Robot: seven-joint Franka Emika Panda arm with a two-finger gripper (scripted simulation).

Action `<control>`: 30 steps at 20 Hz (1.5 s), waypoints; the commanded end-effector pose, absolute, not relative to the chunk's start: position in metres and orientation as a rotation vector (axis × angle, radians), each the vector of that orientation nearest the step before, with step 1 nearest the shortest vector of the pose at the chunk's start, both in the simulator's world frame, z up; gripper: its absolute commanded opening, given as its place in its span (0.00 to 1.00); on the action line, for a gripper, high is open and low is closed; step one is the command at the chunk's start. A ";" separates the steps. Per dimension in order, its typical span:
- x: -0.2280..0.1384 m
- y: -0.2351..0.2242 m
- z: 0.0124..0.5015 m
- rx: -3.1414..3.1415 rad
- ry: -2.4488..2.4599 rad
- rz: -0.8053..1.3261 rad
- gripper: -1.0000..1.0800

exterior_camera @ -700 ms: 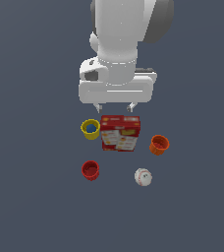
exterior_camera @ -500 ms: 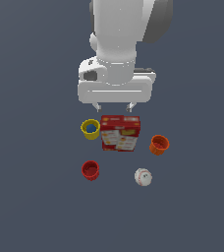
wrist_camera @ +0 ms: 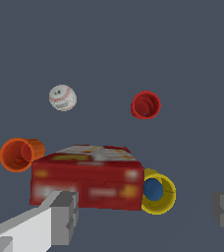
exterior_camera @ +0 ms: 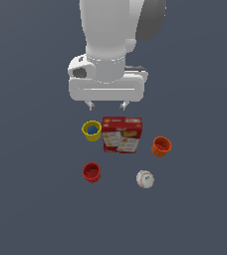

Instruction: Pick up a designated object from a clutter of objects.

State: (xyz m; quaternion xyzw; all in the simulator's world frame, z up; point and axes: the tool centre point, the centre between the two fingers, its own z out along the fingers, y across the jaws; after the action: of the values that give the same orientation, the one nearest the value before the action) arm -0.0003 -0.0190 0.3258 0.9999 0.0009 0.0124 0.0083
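The small bright red cup (exterior_camera: 91, 172) stands alone on the grey floor, in front of the yellow cup (exterior_camera: 91, 130) in the exterior view. It also shows in the wrist view (wrist_camera: 146, 105). The red cracker box (exterior_camera: 121, 134) stands upright in the middle, with the orange cup (exterior_camera: 161, 146) at its right and the white baseball (exterior_camera: 145, 179) in front. My gripper (exterior_camera: 106, 105) hangs open and empty above and behind the box, well away from the red cup. Its left finger overlaps the box in the wrist view, and the right one is beyond the yellow cup.
The yellow cup with blue inside (wrist_camera: 157, 192) sits right beside the cracker box (wrist_camera: 87, 177). The orange cup (wrist_camera: 19, 154) and the baseball (wrist_camera: 63, 97) lie apart from the red cup. Bare grey floor (exterior_camera: 36, 209) surrounds the cluster.
The arm has shifted slightly; the gripper stays open above the far side of the box. The objects have not moved.
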 end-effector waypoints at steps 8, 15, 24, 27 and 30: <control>0.015 -0.025 0.307 3.129 -0.005 0.034 0.96; 0.043 -0.037 0.270 3.135 -0.024 0.027 0.96; 0.082 -0.063 0.191 3.141 -0.060 0.014 0.96; 0.092 -0.072 0.165 3.141 -0.072 0.010 0.96; 0.098 -0.079 0.143 3.141 -0.081 0.007 0.96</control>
State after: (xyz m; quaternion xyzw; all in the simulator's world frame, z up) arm 0.0942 -0.0752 0.1539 0.9997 -0.0244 0.0019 -0.0003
